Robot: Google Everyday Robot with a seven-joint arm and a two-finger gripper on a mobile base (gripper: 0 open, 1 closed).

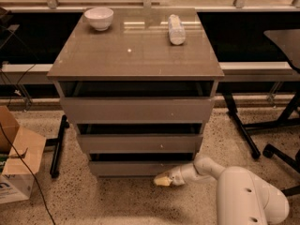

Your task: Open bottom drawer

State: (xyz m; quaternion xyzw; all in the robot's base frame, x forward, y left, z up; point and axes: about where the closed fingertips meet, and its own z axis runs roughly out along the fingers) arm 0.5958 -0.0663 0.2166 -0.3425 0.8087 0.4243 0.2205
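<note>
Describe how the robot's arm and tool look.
The arm is glossy white: a bulky rounded shell with small dark holes, narrowing through a ball-like joint to a slim forearm. The tool, low at the front of the bottom drawer, has pale yellowish tips. No cables show.

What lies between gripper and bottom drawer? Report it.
Nothing shows there: in the camera view the gripper is right at the drawer, low on its front.

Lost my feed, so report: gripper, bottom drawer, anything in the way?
Gripper low, at the front of the drawer, right of middle. Drawer looks shut. Cardboard box sits left, apart from it.
</note>
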